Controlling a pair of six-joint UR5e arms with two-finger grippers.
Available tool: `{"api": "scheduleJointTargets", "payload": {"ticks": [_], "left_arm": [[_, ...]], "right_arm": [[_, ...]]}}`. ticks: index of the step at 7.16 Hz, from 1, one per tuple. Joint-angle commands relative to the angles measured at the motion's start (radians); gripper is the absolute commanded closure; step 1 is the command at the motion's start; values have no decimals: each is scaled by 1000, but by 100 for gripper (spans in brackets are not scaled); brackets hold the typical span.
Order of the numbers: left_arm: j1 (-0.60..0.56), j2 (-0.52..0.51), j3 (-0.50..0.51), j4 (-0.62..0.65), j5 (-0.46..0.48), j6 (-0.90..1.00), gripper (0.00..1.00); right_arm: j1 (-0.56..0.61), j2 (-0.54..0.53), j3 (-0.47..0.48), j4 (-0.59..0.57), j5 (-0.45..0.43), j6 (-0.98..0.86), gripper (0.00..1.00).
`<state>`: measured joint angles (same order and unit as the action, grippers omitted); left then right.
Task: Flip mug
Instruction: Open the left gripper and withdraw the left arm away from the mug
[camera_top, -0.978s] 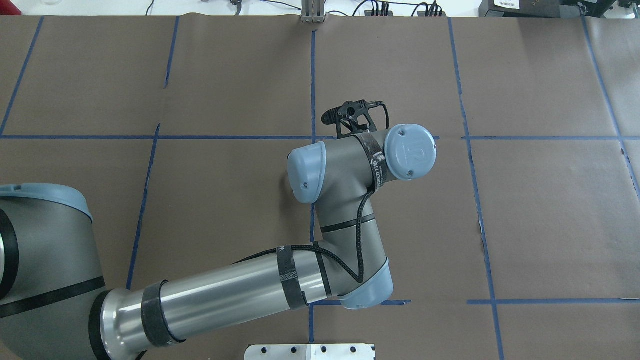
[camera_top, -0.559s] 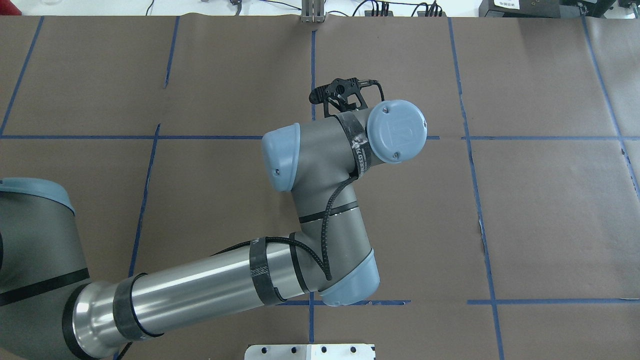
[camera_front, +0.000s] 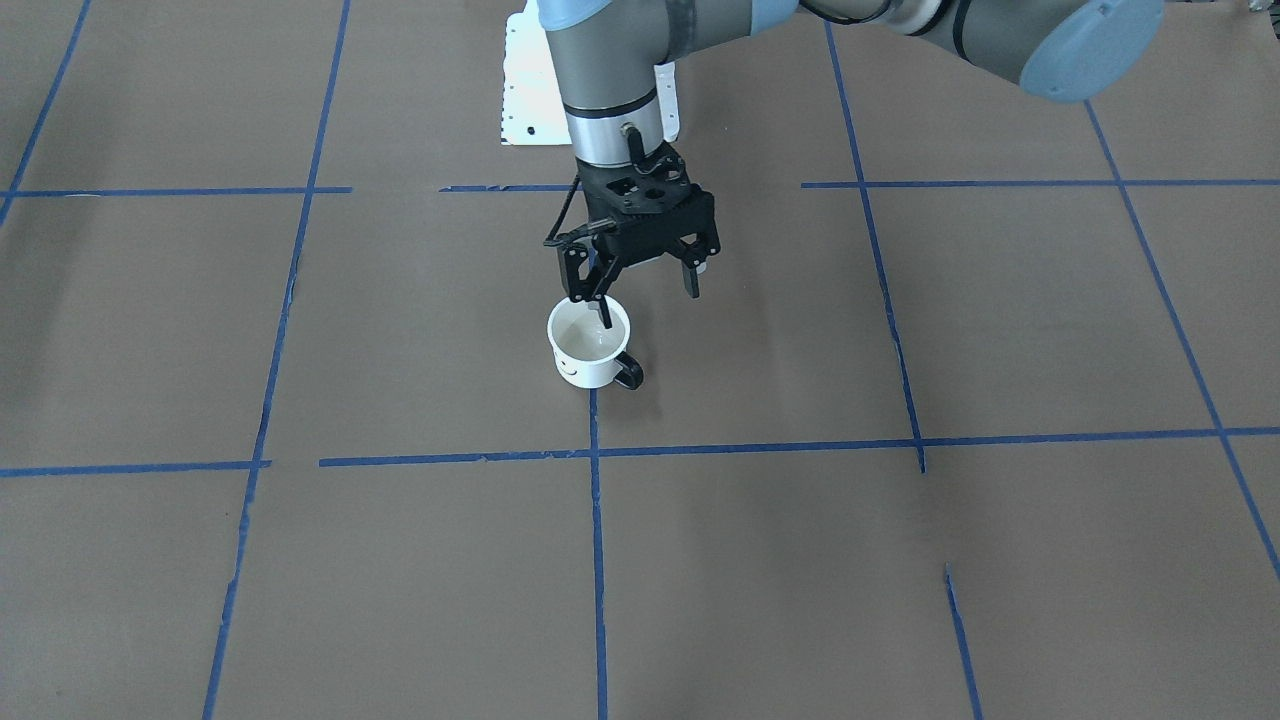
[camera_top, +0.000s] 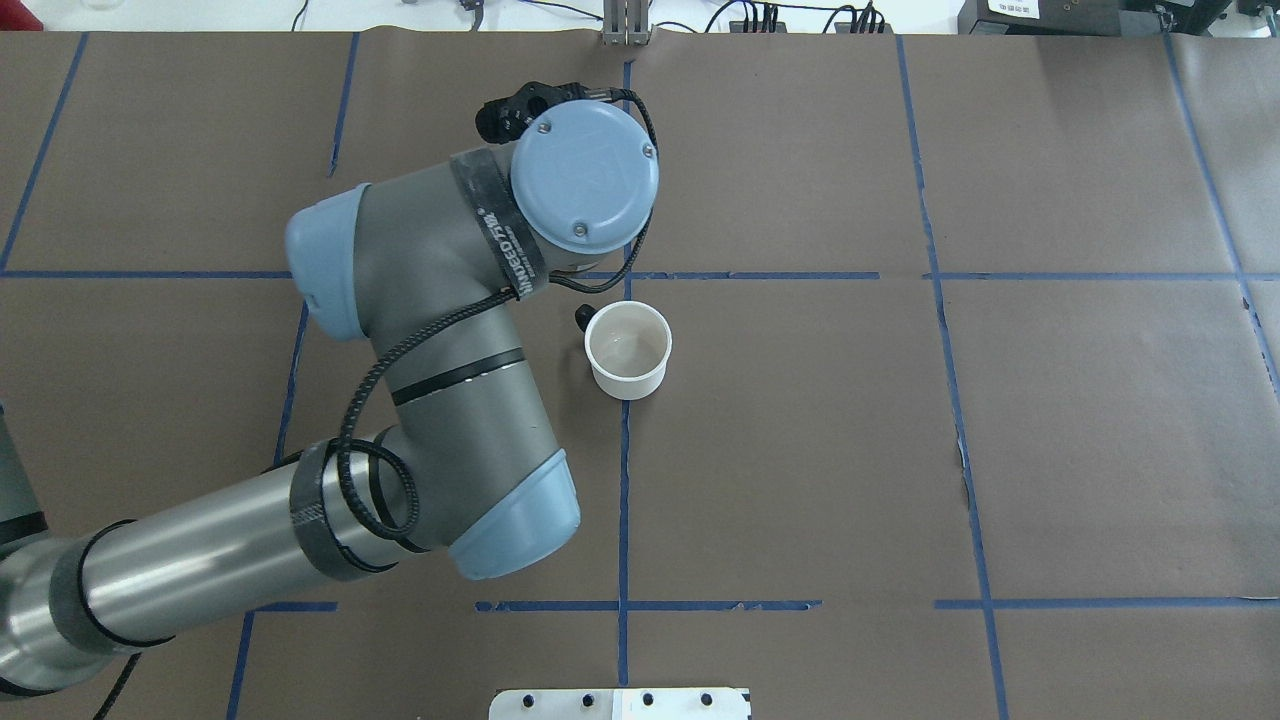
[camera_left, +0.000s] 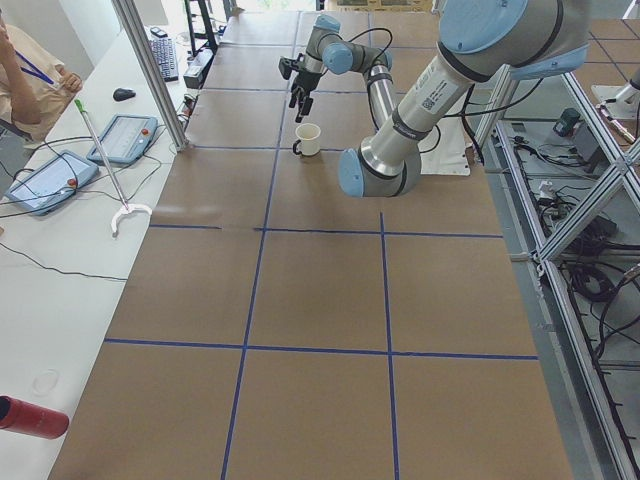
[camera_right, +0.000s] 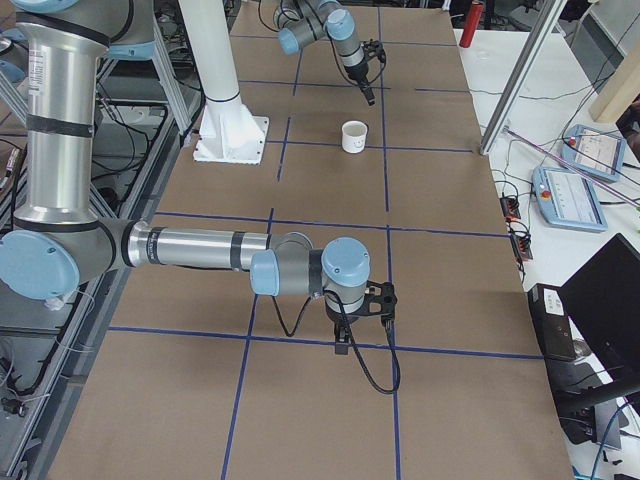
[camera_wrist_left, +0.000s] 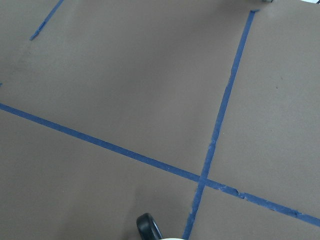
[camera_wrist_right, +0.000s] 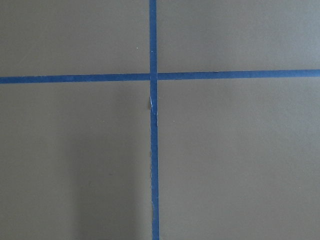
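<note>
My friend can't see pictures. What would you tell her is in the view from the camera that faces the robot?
A small white mug with a black smiley face and a black handle stands upright, mouth up, on a brown table crossed by blue tape lines. The robot's left pincer hangs open above the mug, not holding it.

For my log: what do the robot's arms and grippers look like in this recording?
The left arm and right arm share matte grey joints, pale blue round caps and polished silver tubes. A black braided cable runs along the left arm under black straps, one with white lettering. The left gripper and right gripper are black and two-fingered.
</note>
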<state>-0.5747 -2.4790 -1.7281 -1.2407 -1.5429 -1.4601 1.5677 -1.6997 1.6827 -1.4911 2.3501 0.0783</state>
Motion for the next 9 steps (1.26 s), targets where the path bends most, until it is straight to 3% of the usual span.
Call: {"api": "scheduleJointTargets", "payload": {"ticks": [1,3,4,6,9], "left_arm": [[-118,143,-144,-104,-98,70,0],[-186,274,-163,-207,-106,175,0],[-247,332,-162,-253,-161,223,0],[-368,570,-159,-519,-340,436,0],[-569,722,-148,-540,-503,790,0]], "right_arm": [[0,0,0,0,0,0,0],[0,0,0,0,0,0,0],[0,0,0,0,0,0,0],[0,0,0,0,0,0,0],[0,0,0,0,0,0,0]]}}
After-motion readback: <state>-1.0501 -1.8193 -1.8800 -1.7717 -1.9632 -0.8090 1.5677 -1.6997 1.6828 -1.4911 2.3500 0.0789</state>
